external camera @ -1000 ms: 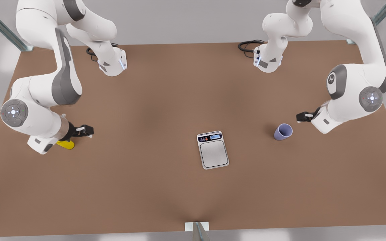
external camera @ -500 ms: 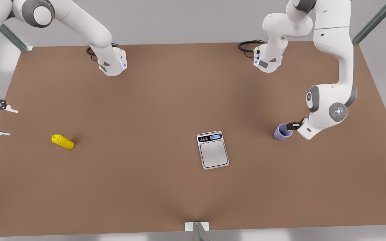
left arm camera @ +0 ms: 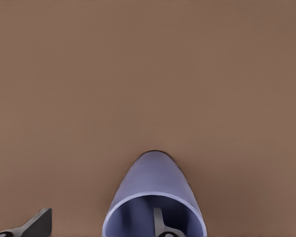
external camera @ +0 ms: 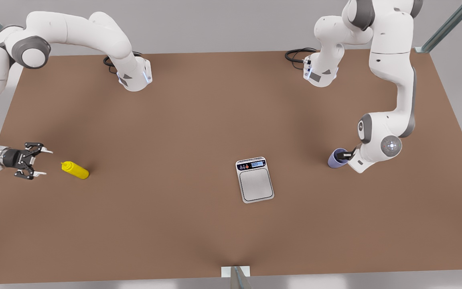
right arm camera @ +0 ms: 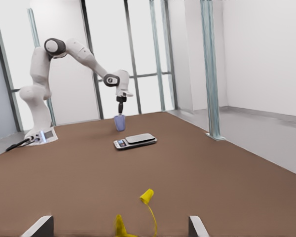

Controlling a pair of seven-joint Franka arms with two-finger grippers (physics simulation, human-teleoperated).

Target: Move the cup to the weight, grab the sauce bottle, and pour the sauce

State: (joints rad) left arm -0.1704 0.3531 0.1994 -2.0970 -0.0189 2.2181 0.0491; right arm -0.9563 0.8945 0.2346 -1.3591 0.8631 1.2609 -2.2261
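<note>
- My left jaws (external camera: 345,153): spread apart, one finger inside the cup (external camera: 337,158), one outside.
- My right jaws (external camera: 40,162): wide open, empty, just beside the lying sauce bottle (external camera: 75,170) on the worktop (external camera: 183,120).

Bright, even light; soft shadows, perhaps slight blur.

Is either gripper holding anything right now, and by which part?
Not yet. The left gripper straddles the cup rim, open; the right gripper is open short of the sauce bottle.
</note>
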